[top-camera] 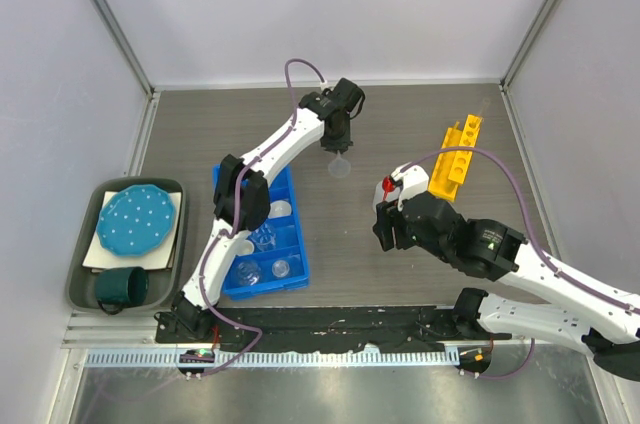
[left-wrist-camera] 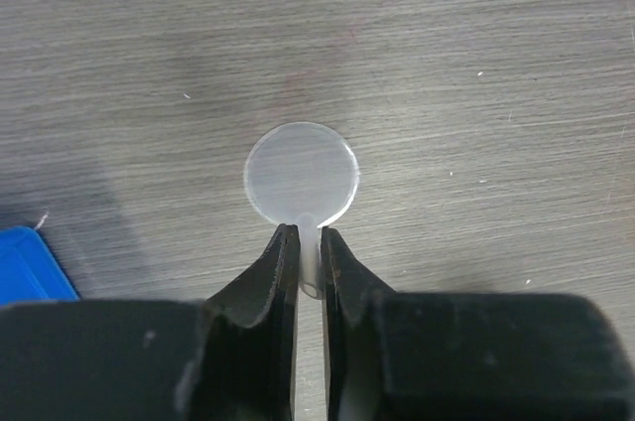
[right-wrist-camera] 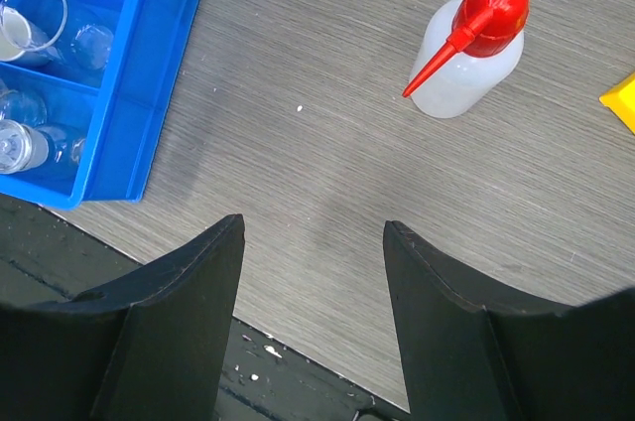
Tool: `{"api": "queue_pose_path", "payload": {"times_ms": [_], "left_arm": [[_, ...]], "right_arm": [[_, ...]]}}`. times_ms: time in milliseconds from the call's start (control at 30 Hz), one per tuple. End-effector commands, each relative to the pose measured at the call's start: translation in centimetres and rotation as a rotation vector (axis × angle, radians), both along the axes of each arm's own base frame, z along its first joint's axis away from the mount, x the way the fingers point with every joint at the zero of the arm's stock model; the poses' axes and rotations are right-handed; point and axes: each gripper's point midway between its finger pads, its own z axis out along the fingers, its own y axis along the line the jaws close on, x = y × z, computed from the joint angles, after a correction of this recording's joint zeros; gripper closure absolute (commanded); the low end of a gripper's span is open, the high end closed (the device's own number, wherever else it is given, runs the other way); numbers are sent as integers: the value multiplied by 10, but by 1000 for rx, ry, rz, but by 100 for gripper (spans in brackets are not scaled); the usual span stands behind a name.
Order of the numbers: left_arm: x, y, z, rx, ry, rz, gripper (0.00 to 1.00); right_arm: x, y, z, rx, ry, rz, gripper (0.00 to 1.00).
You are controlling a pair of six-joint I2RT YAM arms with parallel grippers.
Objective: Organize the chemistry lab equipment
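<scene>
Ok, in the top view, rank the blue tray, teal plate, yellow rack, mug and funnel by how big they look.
1. blue tray
2. teal dotted plate
3. yellow rack and dark teal mug: too close to rank, rack longer, mug wider
4. funnel, clearly smallest

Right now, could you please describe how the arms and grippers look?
The left arm and right arm have white links and black joints, each trailed by a purple cable. The left gripper and right gripper are black, with broad fingers narrowing toward the tips. A small green mark sits near the right wrist.
</scene>
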Motion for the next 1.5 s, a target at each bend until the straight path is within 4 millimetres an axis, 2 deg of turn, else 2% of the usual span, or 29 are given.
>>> {"api": "queue_pose_path", "payload": {"times_ms": [0, 67, 267, 400, 433, 467, 533, 600, 667, 700, 733, 800, 933, 1100, 1200, 1233, 1300, 1333, 1400, 1433, 1467], "left_arm": [[7, 1, 9, -10, -25, -3, 94], [5, 3, 8, -2, -18, -3, 100], [-4, 18, 18, 47, -18, -10, 100], [-14, 34, 44, 67, -49, 0, 100], [-17, 41, 45, 88, -50, 8, 100], [-20, 46, 62, 88, -75, 12, 100], [-29, 62, 72, 134, -77, 21, 100], [-39, 72, 95, 134, -100, 20, 100], [-48, 84, 100, 155, -107, 28, 100], [-54, 91, 120, 134, -140, 34, 100], [-60, 97, 120, 145, -135, 35, 100], [-72, 108, 142, 129, -166, 42, 100], [-96, 134, 157, 156, -182, 64, 100], [-122, 164, 156, 167, -183, 106, 100], [-140, 178, 147, 162, -170, 134, 100], [-148, 184, 136, 177, -147, 137, 100], [-156, 192, 139, 157, -165, 161, 100], [-162, 199, 129, 177, -146, 165, 100], [-170, 208, 129, 158, -156, 188, 100], [-176, 212, 119, 170, -140, 190, 100], [-178, 214, 117, 161, -144, 197, 100]], "right_arm": [[4, 7, 8, 37, -31, 7, 37], [4, 8, 7, 38, -30, 6, 37], [5, 11, 7, 45, -29, 10, 37], [5, 14, 5, 46, -23, 12, 37], [6, 15, 7, 50, -26, 14, 37], [6, 14, 4, 42, -24, 14, 36], [9, 15, 2, 34, -35, 5, 37], [10, 16, 0, 30, -31, 4, 37], [11, 20, -1, 38, -31, 8, 36], [11, 22, -1, 43, -27, 14, 36], [11, 25, 0, 51, -27, 17, 37], [12, 27, -2, 51, -22, 15, 36], [11, 30, -6, 45, -6, 20, 37], [10, 32, -6, 55, 0, 18, 37], [11, 32, -5, 53, 0, 13, 36], [11, 32, -7, 43, 2, 13, 37], [10, 35, -6, 51, 7, 15, 36], [10, 36, -6, 57, 10, 14, 36], [8, 38, -5, 63, 13, 24, 36], [7, 39, -5, 65, 14, 22, 36], [7, 40, -5, 65, 13, 24, 37]]}}
